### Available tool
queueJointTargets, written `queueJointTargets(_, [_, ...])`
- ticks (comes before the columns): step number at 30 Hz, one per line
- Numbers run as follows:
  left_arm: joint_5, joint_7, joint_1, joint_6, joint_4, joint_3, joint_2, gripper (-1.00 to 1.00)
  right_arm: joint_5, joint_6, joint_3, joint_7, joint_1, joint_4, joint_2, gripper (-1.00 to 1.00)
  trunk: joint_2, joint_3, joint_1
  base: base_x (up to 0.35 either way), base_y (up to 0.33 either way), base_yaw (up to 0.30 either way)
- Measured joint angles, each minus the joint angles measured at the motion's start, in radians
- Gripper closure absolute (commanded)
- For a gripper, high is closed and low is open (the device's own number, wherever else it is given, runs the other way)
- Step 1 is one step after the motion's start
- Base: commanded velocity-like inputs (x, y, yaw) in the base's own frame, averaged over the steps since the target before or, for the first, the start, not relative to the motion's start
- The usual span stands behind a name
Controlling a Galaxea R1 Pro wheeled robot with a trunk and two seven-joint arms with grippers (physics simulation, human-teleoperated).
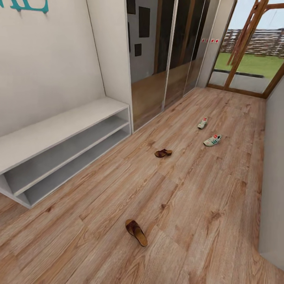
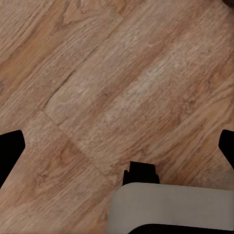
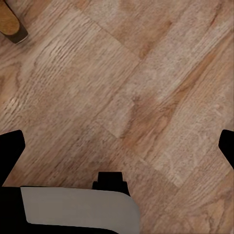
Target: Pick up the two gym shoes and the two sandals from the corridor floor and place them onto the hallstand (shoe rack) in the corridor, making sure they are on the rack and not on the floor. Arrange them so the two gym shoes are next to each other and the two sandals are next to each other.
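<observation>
No words or numbers can be read. Big teal letters [image 1: 29, 5] hang on the white wall [image 1: 47, 63] at the far left, but the picture's top edge cuts them off. Small red-and-white stickers [image 1: 210, 40] on the wall beside the far glass door [image 1: 205, 47] are too tiny to read.

Home corridor — shoe rack [image 1: 59, 130], mirrored wardrobe doors [image 1: 157, 59], wood floor [image 1: 189, 205], etc.

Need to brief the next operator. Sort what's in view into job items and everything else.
Job items:
- near sandal, on the floor
- far sandal, on the floor
- two gym shoes, on the floor
- grey shoe rack, shelves bare
- both grippers, fingers spread over bare planks

Everything else:
- mirrored wardrobe doors
- glass door
- teal wall hooks
</observation>
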Motion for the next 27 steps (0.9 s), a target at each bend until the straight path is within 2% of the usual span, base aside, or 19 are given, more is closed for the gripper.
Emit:
queueJointTargets(15, [0.000,-0.001,0.000,-0.001,-0.001,-0.003,0.005,-1.00,0.002,0.001,0.001,0.002,0.000,-0.008,0.000,-1.00,0.000,0.000,0.000,0.000,-0.001,0.000])
queueJointTargets(18, [0.000,0.000,-0.004,0.000,-0.001,-0.003,0.007,-1.00,0.013,0.001,0.002,0.003,0.000,-0.020,-0.001,-1.00,0.000,0.000,0.000,0.000,0.000,0.000])
queueJointTargets(22, [0.000,-0.001,-0.012,0.001,-0.001,-0.004,0.009,-1.00,0.047,0.002,0.002,0.004,0.000,-0.056,-0.008,-1.00,0.000,0.000,0.000,0.000,0.000,0.000])
queueJointTargets(25, [-0.007,-0.003,-0.028,0.005,-0.009,-0.007,0.008,-1.00,0.112,0.012,0.003,0.006,-0.001,-0.137,-0.020,-1.00,0.000,0.000,0.000,0.000,0.000,0.000])
queueJointTargets(27, [-0.010,-0.003,-0.047,0.010,-0.014,-0.010,0.009,-1.00,0.139,0.021,0.002,0.007,-0.002,-0.169,-0.023,-1.00,0.000,0.000,0.000,0.000,0.000,0.000])
